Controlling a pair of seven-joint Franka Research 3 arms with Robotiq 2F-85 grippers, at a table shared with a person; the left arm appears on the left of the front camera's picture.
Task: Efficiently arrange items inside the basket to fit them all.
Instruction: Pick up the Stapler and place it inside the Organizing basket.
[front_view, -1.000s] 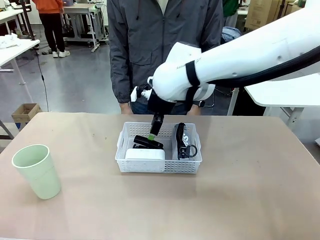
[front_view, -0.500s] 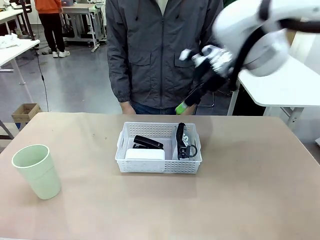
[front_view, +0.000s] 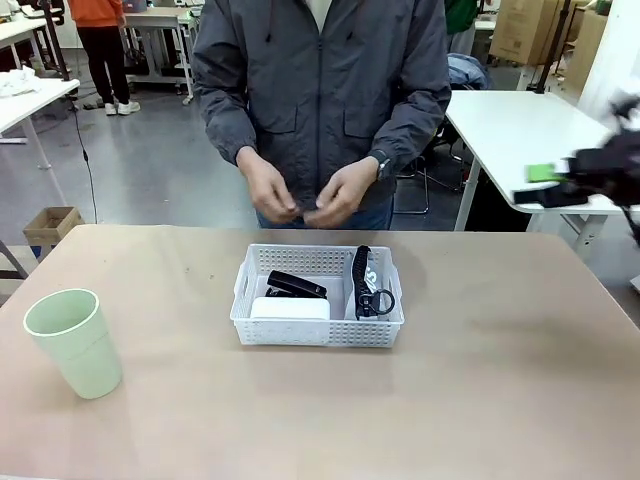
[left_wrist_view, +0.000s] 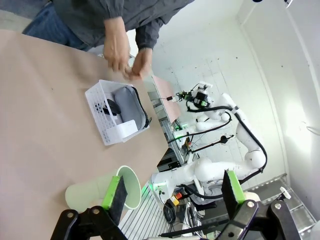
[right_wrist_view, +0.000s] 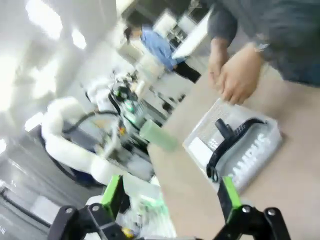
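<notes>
Basket (front_view: 320, 332) centre frame on surface (front_view: 480, 380); stapler (front_view: 295, 284), block (front_view: 290, 307), pouch (front_view: 368, 275) inside. Right end effector (front_view: 540, 185), over basket a second ago, now withdrawn to right edge, released, empty. Cup (front_view: 73, 340) lower left, outside basket: judged the last item to fit. Left end effector (left_wrist_view: 172, 195) released, empty.

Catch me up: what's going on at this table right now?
The basket holds the stapler, the white block and the grey pouch; the green cup stands outside it on the table, at the robot's left. Both grippers are open and empty: the left gripper near the cup, the right gripper off to the right, away from the basket. The person's hands are together beyond the basket, holding none of the items.
</notes>
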